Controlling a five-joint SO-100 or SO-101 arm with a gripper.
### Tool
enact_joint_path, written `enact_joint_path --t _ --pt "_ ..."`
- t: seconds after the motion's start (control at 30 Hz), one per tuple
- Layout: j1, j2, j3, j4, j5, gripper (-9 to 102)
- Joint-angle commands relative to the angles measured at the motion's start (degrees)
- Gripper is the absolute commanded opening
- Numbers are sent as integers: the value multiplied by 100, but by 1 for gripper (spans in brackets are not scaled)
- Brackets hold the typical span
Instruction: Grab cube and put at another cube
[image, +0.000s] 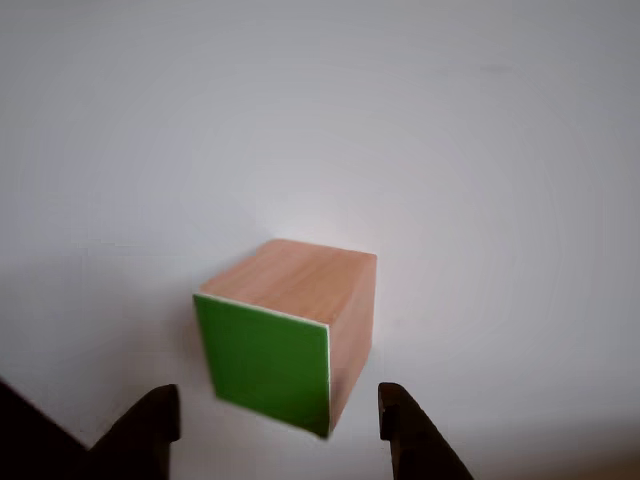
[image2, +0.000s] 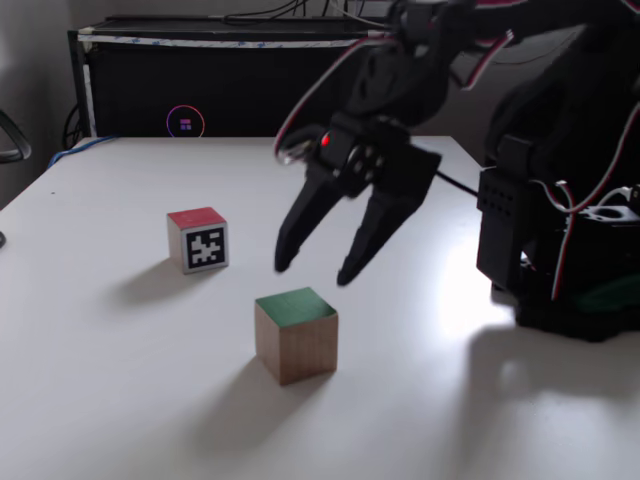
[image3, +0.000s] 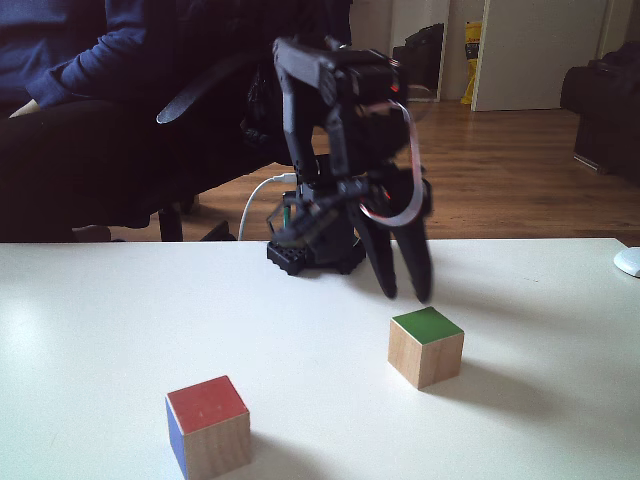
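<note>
The cube (image2: 296, 334) is a block of light-brown wood with fine visible grain on its sides and one smooth, bright green face turned upward; in the other view that green face (image: 265, 362) shows a thin white edging along its rim. It sits on the white worktop (image2: 110, 400), a matte, even surface, well in from every edge and somewhat nearer the front edge in a fixed view. Another cube (image2: 197, 239) stands apart from it, toward the left edge in that same fixed view: red on top, with a white-bordered side carrying a black-and-white square marker pattern. Seen from the opposite side (image3: 208, 425), its body looks like pale wood with a blue side, though that face is in shadow.

The gripper (image2: 312, 268) is black, with two long tapering fingers spread wide. It hangs tilted above the worktop just behind the cube, holding nothing and touching nothing. In the other view its two dark fingertips (image: 150, 420) flank the cube's lower corners with clear gaps on both sides.
</note>
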Motion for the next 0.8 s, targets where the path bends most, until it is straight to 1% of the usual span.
enact_joint_path --t 0.0,0.37,0.6,0.77 --pt "44 -545 -466 -158 -70 34" --pt "-220 -1608 -782 -580 -18 35" --pt "-158 -2514 -1274 -721 -18 35" --pt "-123 -3041 -1529 -738 -18 32"
